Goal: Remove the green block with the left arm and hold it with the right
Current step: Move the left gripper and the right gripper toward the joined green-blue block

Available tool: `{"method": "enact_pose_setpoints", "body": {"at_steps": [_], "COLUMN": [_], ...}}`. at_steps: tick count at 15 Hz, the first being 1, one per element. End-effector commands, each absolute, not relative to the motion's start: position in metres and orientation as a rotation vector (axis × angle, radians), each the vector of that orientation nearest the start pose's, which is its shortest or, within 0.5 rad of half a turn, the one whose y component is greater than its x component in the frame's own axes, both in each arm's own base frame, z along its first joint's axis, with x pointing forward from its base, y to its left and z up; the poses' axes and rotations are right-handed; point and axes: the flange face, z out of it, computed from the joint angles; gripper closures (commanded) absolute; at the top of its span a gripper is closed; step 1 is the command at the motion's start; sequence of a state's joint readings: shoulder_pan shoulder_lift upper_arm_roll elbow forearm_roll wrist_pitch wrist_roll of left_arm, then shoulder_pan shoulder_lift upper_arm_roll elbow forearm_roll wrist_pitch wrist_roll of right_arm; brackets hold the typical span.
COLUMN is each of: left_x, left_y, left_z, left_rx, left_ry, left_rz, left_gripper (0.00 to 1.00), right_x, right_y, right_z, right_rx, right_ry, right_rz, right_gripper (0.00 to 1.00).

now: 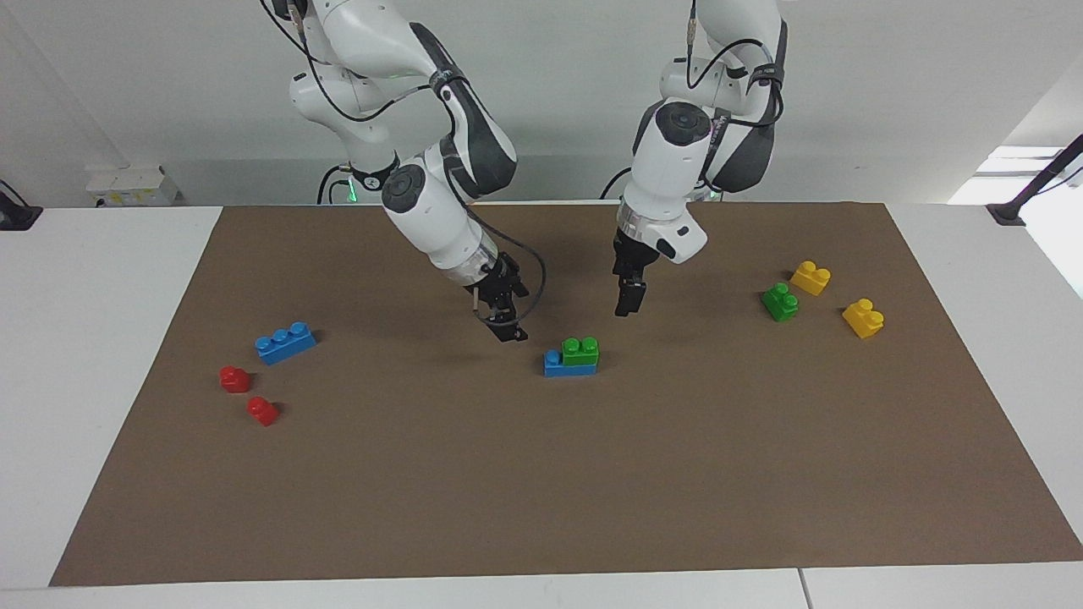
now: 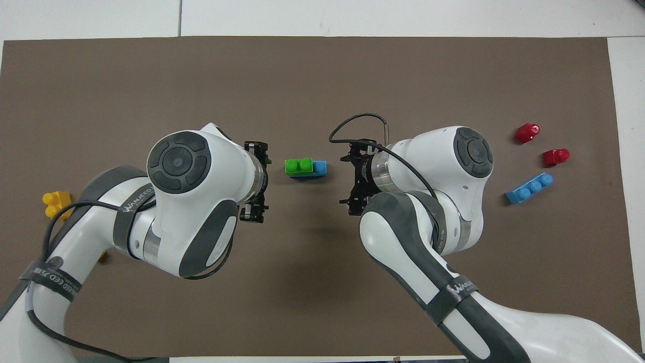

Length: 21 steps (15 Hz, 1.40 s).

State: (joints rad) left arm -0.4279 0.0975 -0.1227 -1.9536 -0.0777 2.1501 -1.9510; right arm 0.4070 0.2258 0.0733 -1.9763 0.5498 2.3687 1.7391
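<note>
Red blocks (image 1: 248, 394) are sitting closest to the facing camera, down at the right arm's end of the tabletop (image 1: 541, 474), with a spare blue brick (image 1: 285, 342) just beside them. None of that matters much though.

Mid-mat, the green block (image 1: 580, 351) is sitting pressed onto a blue base brick (image 1: 558, 365), covering the end that's toward the left arm. That stack's long axis is running from one arm's end of the tabletop toward the other, so both arms are flanking it end-on.

Left end effector (image 1: 629, 298) is hanging just off the green end, and the right end effector (image 1: 505, 317) is hovering off the bare blue end. Neither is touching anything, and their fingers are set wide open. Both look about equally near; I'd guess the right needs to pin the blue base first.
</note>
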Motion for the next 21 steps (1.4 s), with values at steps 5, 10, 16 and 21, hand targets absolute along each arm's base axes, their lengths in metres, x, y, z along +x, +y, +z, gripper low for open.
{"method": "enact_pose_setpoints", "body": {"at_steps": [5,10,16,21], "left_x": [0.521,0.532,0.539,0.538], "left_y": [-0.332,-0.348,-0.365,-0.367], "left_z": [0.418,0.398,0.377,0.376], "left_rx": [-2.376,-2.309,-2.259,-2.234], "left_ry": [-2.241,-2.276,-2.299,-2.318], "left_rz": [0.108,0.123,0.136,0.128], "left_gripper": [0.0,0.0,0.0,0.0], "right_x": [0.548,0.56,0.575,0.578], "right_y": [0.304,0.314,0.319,0.33], "right_z": [0.333,0.321,0.324,0.316], "right_rx": [-1.856,-1.855,-1.828,-1.833], "right_ry": [2.035,2.025,2.005,1.993], "right_rz": [0.394,0.382,0.356,0.348], "right_gripper": [0.01,0.01,0.01,0.01]}}
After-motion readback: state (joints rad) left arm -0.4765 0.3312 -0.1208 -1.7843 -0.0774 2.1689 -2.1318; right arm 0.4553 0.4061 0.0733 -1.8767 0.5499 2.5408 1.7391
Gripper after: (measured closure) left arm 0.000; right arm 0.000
